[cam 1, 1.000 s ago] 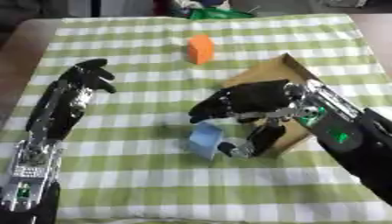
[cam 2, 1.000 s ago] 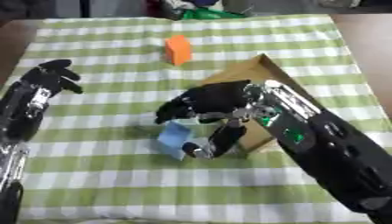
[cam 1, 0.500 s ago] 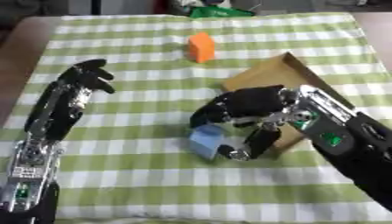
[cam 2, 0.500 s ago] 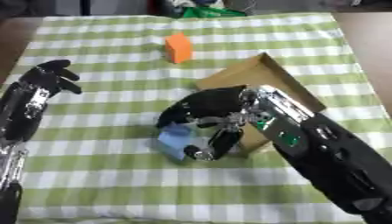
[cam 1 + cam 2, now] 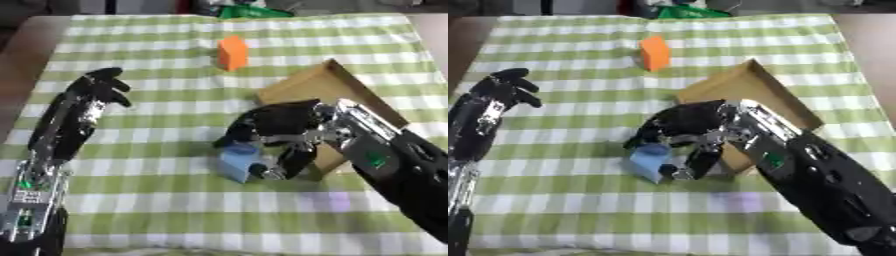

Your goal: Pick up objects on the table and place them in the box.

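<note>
In the left eye view, I see my right hand [image 5: 278, 136] curled over the light blue block [image 5: 238, 161], fingers and thumb closing round it on the green checked tablecloth [image 5: 175, 200], just beside the cardboard box [image 5: 322, 90]. An orange block [image 5: 232, 52] stands well apart, farther up.

In the right eye view, my left hand [image 5: 502, 90] hovers over the cloth at the left, fingers loosely curled, holding nothing.

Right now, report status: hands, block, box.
Right hand curled round blue block, beside cardboard box. Left hand idle, open. Orange block waits on cloth. Nothing in the way.
</note>
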